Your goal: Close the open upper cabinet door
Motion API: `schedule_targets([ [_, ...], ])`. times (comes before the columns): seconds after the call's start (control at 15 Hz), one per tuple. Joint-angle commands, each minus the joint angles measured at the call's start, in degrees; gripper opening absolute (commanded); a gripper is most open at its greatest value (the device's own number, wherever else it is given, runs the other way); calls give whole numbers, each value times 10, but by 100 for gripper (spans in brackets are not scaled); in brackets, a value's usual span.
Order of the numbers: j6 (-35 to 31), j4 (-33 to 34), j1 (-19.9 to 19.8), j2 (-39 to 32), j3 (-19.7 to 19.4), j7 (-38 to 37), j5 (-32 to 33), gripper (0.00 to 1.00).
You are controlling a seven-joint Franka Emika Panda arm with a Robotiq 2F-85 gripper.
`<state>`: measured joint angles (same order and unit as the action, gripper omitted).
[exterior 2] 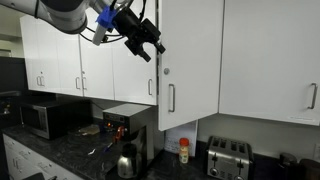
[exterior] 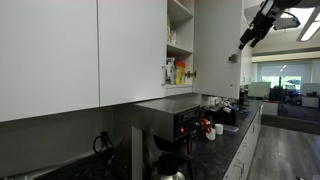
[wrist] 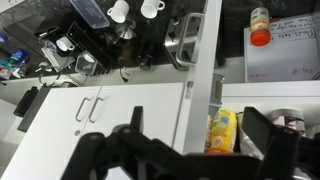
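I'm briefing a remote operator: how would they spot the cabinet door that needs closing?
Find the row of white upper cabinets above the dark countertop. The upper cabinet door is the tall, narrow one beside the gripper, with a short silver handle near its lower corner. Unlike its wider, closed neighbours, it stands swung out, exposing shelves holding a yellow container.

No lettering can be read (too blurred).

the arm [exterior 2: 60,12] stretches in high up and nearly level, its wrist bent so the gripper [exterior 2: 152,46] tilts downward. in the wrist view its two black fingers [wrist: 135,130] stand spread wide apart, gripping nothing.
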<state>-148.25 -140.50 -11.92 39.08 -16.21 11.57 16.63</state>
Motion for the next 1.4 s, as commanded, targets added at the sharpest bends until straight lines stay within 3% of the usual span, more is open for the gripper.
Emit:
schedule_targets([
  [0.0,-21,32,4,-43,0,3,-28,100],
  [0.53,-60,31,69,-52,-31,61,-114,100],
  [1.33,-69,24,140,-48,-64,126,-171,100],
])
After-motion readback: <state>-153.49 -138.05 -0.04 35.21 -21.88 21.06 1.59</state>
